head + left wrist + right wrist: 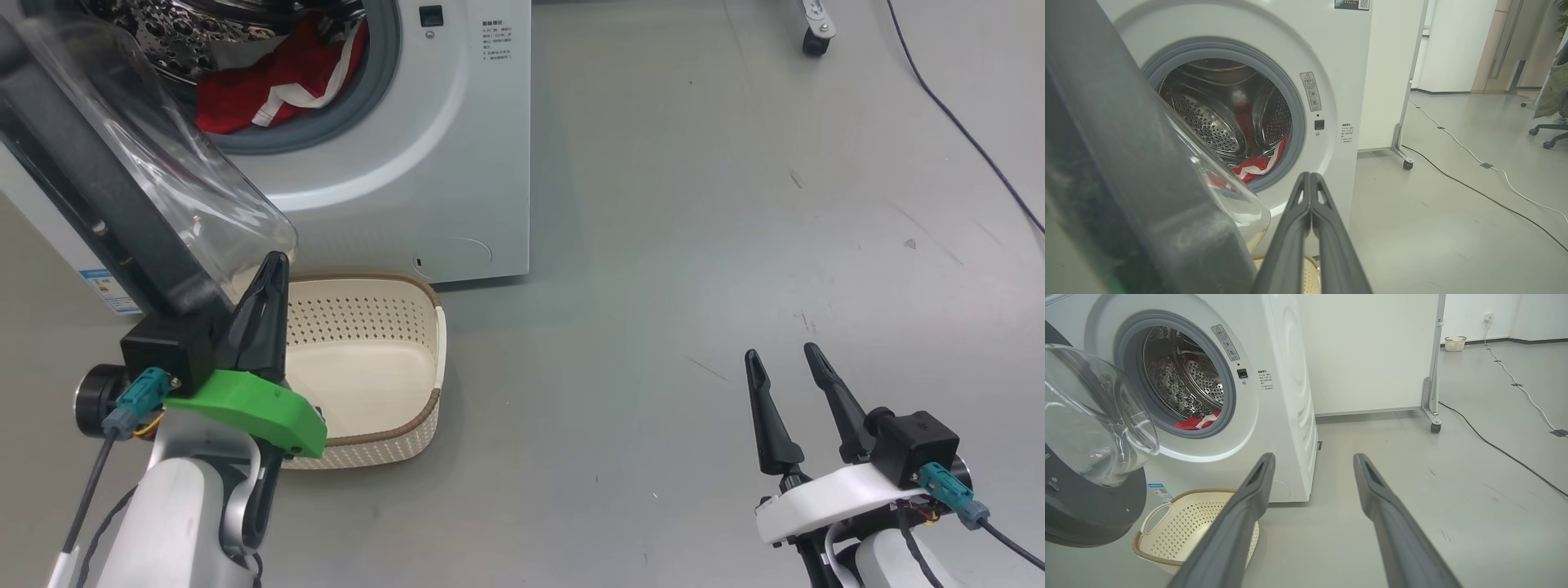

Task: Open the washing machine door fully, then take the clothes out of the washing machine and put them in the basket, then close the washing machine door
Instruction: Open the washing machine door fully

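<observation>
Door (90, 180): part open; left hand (273, 265) pinched together, empty, at its glass (188, 188), likely for pushing. Clothes (261, 82): in drum (163, 33). Basket (359, 318): under door, awaiting load. Right hand (780, 353): spread, idle.

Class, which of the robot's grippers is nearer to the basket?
Left. The left gripper, shut, is at the basket's left edge; the right gripper, open, is well off to its right.
</observation>
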Controlling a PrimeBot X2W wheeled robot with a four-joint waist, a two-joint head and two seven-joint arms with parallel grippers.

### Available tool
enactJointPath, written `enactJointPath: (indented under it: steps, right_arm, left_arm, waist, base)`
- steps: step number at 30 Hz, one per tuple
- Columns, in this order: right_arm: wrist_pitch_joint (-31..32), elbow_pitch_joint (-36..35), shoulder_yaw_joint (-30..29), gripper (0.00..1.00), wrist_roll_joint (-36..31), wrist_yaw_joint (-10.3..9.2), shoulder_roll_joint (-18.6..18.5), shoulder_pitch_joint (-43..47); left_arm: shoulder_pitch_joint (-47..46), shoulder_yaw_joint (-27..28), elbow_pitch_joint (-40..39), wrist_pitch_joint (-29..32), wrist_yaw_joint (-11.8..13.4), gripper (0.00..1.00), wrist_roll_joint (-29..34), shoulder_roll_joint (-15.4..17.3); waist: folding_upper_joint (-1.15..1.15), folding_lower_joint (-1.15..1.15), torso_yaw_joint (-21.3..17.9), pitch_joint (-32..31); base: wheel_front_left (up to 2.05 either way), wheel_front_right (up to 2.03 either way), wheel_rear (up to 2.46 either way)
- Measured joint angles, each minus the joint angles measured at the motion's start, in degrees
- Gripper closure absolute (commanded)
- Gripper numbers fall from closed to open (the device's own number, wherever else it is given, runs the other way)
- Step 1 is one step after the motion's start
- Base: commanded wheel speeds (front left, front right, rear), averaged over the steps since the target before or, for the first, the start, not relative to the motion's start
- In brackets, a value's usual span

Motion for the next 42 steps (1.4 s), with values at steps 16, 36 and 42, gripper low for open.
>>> enactJointPath:
  steps: [16, 36, 42]
  right_arm:
    - [0.0, 0.1, -1.4, 0.00, -0.7, 0.46, 1.0, -0.5]
    - [0.0, 0.6, -2.4, 0.00, -1.5, 0.99, 1.5, -0.5]
    - [0.0, 0.7, -3.3, 0.00, -1.7, 0.99, 1.5, -0.5]
  left_arm:
    - [0.7, 0.5, 7.2, 3.1, 0.1, 1.00, -3.5, -1.0]
    - [0.5, 1.7, 10.4, 1.9, 0.6, 1.00, -4.1, -1.2]
    - [-0.2, 0.8, 11.6, 1.4, 0.6, 1.00, -4.1, -1.4]
  waist:
    - [0.00, 0.00, -0.8, 1.1]
    - [0.00, 0.00, -0.5, 1.3]
    - [0.00, 0.00, 0.5, 1.0]
  base:
    - [0.00, 0.00, 0.00]
    - [0.00, 0.00, 0.00]
    - [0.00, 0.00, 0.00]
